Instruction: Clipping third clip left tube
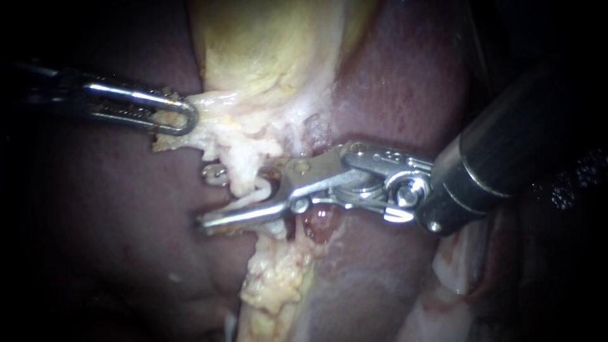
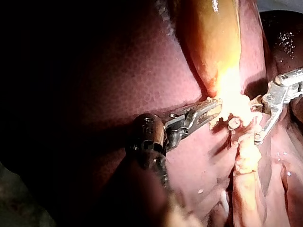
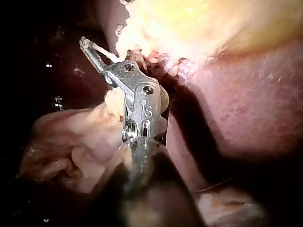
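Left instrument [image 1: 185, 118], a slim steel shaft with looped jaws, is closed on the pale, crumbly fatty tissue [image 1: 221, 136] under the yellow gallbladder [image 1: 253, 50], apparently drawing it aside to expose the field. Right instrument [image 1: 221, 214], jointed steel with long narrow jaws, has them open around the thin whitish tube [image 1: 261, 187], placed for clipping. Underneath lies wet, dark-red liver [image 1: 392, 82]. The surroundings are black and no room shows.
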